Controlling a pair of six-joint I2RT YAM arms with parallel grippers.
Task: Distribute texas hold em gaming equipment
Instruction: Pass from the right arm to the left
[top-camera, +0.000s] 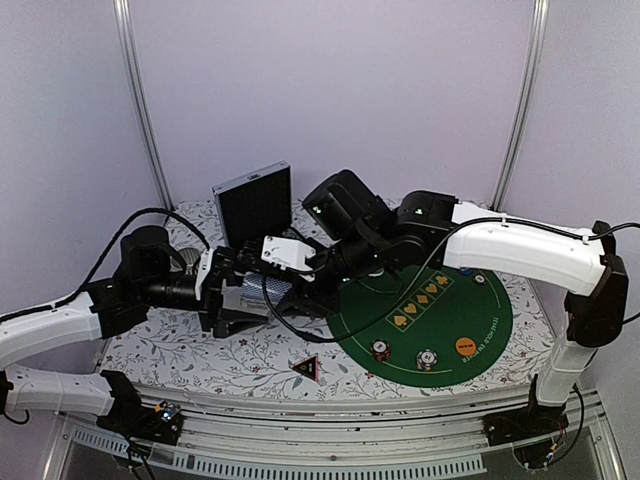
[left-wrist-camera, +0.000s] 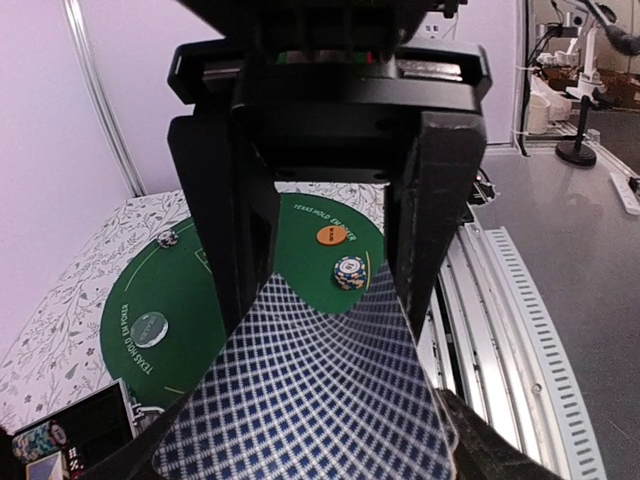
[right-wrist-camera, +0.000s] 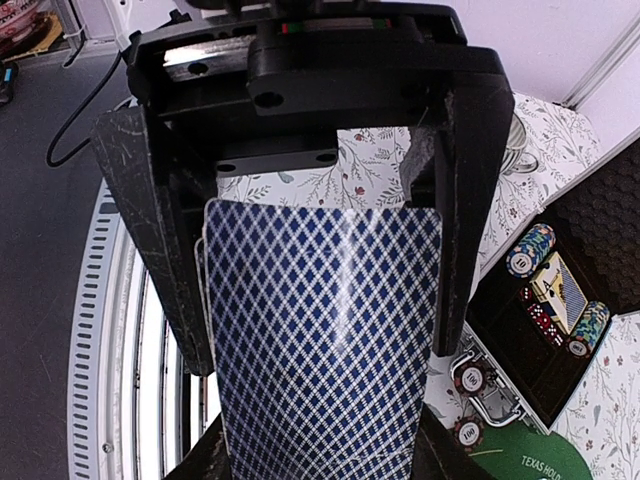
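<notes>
While both arms reach in toward the middle of the floral-patterned table (top-camera: 190, 350), their grippers meet at a stack of playing cards (left-wrist-camera: 310, 400) with a blue-and-white lattice back, just left of the green felt mat (top-camera: 450, 320). The right gripper (right-wrist-camera: 325, 355) is clamped on the cards. They fill the gap from one finger to the other, and both long edges press against the pads. The left gripper (left-wrist-camera: 330, 290) has a finger on either side of the same lattice back, close to the edges. I cannot tell from here whether they actually pinch it.

On the near part of the mat lie a dark poker chip (top-camera: 380, 350) and a lighter poker chip (top-camera: 427, 358), well apart from each other, with an orange marker disc (top-camera: 465, 345) to their right. A blue marker disc (top-camera: 479, 278) sits near the mat's far edge. The small black triangle (top-camera: 307, 367) with its red edge lies on the tablecloth, just off the mat's left rim. A black case (top-camera: 252, 205) stands open behind the grippers.
</notes>
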